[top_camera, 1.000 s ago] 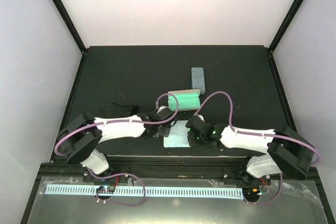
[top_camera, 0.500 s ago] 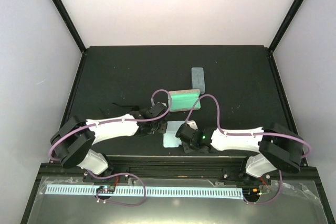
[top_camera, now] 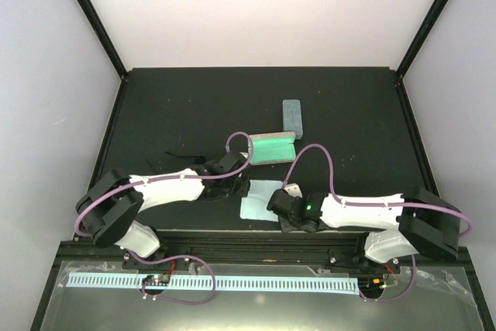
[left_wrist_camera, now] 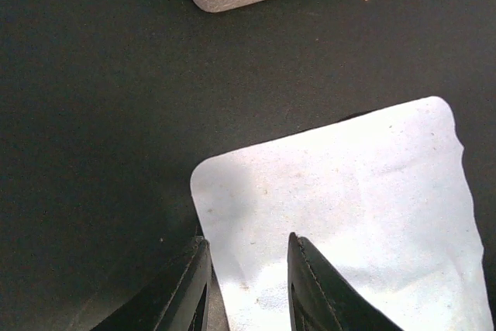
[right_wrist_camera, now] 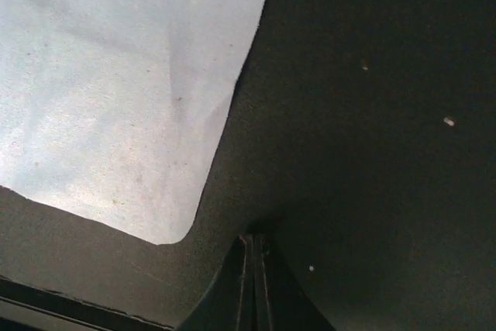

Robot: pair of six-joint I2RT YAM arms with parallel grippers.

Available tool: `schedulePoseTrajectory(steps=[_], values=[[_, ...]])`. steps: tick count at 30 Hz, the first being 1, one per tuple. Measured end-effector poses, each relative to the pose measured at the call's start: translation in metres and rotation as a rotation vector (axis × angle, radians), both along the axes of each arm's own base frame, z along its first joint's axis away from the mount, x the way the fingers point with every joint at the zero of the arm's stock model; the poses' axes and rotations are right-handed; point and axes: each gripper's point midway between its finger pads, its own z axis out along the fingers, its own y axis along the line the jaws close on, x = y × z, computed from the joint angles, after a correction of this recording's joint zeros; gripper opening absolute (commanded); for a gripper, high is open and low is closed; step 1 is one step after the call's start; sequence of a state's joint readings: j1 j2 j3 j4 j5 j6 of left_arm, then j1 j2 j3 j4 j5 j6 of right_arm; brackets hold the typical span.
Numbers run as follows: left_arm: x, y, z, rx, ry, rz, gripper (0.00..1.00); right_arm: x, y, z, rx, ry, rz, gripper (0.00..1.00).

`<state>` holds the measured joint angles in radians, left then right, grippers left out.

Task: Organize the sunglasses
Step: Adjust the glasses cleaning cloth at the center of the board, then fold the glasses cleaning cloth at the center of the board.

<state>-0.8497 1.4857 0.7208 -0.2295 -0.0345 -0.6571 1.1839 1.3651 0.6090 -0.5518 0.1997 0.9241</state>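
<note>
Right arm [top_camera: 364, 208]: lies low along the near edge, reaching from its base toward 9 o'clock.
Right gripper [right_wrist_camera: 253, 273]: clenched tight, fingers pressed together with nothing between them, over bare black mat [top_camera: 356, 114] just off the near right corner of the cloth.
Cloth [top_camera: 260, 195]: pale blue, flat on the mat between the two grippers.
Left arm [top_camera: 167, 186]: low as well, stretched from its base toward 2 o'clock, with the wrist at the cloth's left side.
Left gripper [left_wrist_camera: 248, 269]: released, a clear gap between the fingers with the cloth showing through, poised over the cloth's left corner.
Sunglasses [top_camera: 180, 157]: a thin dark shape lying on the mat at about 10 o'clock from the cloth, apart from both grippers. Black on black, so the frame and arms are hard to make out.
Open case [top_camera: 273, 147]: at 12 o'clock from the cloth, green lining facing up.
Closed case [top_camera: 292, 116]: blue-grey, oblong, just beyond the open one at 1 o'clock.
</note>
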Motion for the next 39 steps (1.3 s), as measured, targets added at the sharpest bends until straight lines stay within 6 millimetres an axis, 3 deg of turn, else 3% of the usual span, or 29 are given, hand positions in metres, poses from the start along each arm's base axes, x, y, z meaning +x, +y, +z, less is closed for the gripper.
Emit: schedulePoseTrajectory(steps=[5,10,16,20,31,39], values=[[0.002,0.003,-0.007,0.016,0.011,-0.002,0.3,0.0,-0.002,0.006,0.007,-0.009,0.005,0.36],[0.009,0.01,-0.009,0.031,0.005,0.011,0.34,0.025,0.0,0.026,0.049,-0.089,-0.041,0.46],[0.02,0.018,-0.01,0.043,0.002,0.028,0.39,0.076,-0.005,0.037,0.114,-0.173,-0.15,0.44],[0.018,0.015,-0.018,0.053,0.025,0.001,0.39,0.101,-0.008,0.028,0.111,-0.187,-0.182,0.41],[0.025,-0.002,-0.022,0.031,0.055,-0.042,0.35,0.119,0.013,0.003,0.1,-0.164,-0.131,0.29],[0.025,-0.002,-0.024,0.031,0.061,-0.045,0.16,0.123,0.022,0.002,0.128,-0.166,-0.113,0.17]])
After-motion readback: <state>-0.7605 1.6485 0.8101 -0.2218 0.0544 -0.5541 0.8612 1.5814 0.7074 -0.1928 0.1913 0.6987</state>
